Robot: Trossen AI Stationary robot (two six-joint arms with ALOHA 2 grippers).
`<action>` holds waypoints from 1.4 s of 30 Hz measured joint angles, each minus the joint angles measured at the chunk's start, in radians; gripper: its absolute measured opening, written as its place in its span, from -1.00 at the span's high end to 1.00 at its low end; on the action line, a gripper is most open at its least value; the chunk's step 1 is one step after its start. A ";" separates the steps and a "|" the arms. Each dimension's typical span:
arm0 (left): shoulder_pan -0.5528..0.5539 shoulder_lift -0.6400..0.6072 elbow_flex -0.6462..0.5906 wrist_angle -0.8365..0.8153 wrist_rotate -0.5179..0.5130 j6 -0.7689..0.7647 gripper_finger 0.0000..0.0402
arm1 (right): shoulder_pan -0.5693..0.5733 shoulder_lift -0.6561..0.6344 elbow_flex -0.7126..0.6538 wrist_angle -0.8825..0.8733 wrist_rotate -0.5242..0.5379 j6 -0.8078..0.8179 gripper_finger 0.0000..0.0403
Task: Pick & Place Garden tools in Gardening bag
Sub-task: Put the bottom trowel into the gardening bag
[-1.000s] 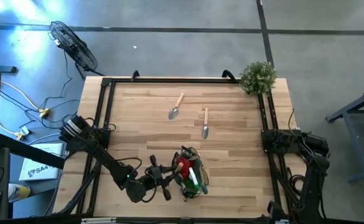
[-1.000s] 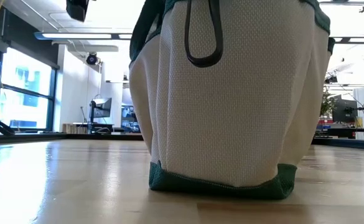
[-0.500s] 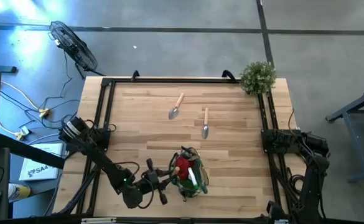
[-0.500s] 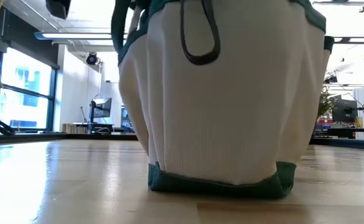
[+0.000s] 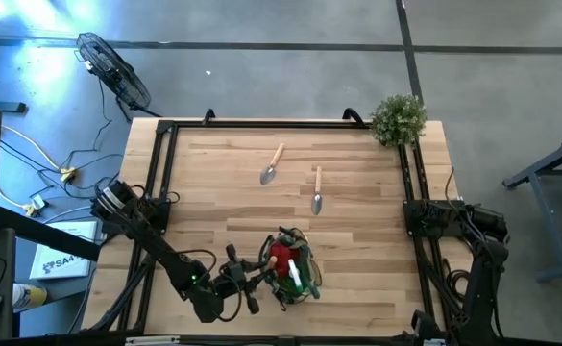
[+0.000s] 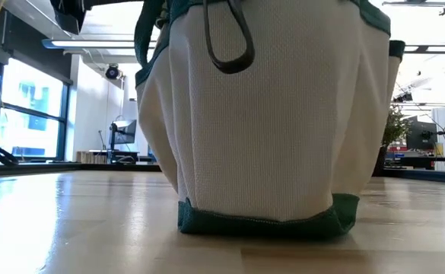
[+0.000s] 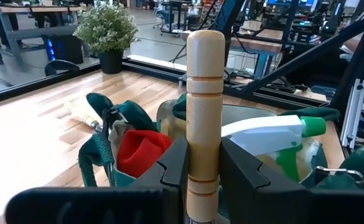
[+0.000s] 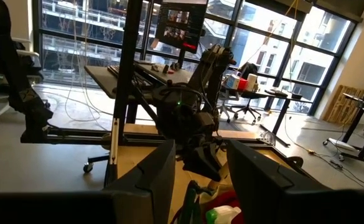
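Gardening bag (image 5: 293, 266) near the tabletop's front edge, tool handle pinched beside it.

Pale fabric with dark green trim and loop handles; a red cone-shaped piece (image 7: 140, 151) and a green-and-white spray bottle (image 7: 275, 134) stand inside. The left gripper (image 5: 258, 272), at bag-top height and reaching in from the front-left, clamps an upright pale wooden handle (image 7: 205, 118) just beside the bag's rim. Two trowels (image 5: 273, 165) (image 5: 317, 190) lie mid-table. The right gripper (image 8: 197, 177) waits at the right edge, fingers spread, holding nothing.
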 joint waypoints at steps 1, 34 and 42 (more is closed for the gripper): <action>0.000 0.000 0.000 -0.001 0.000 0.000 0.72 | 0.000 0.000 0.000 0.000 0.000 0.000 0.32; 0.072 0.059 0.000 0.053 0.148 -0.052 0.72 | 0.000 0.000 0.000 0.000 -0.001 -0.001 0.32; 0.072 0.068 0.000 0.076 0.163 -0.028 0.40 | 0.000 -0.001 0.000 0.000 -0.001 0.000 0.32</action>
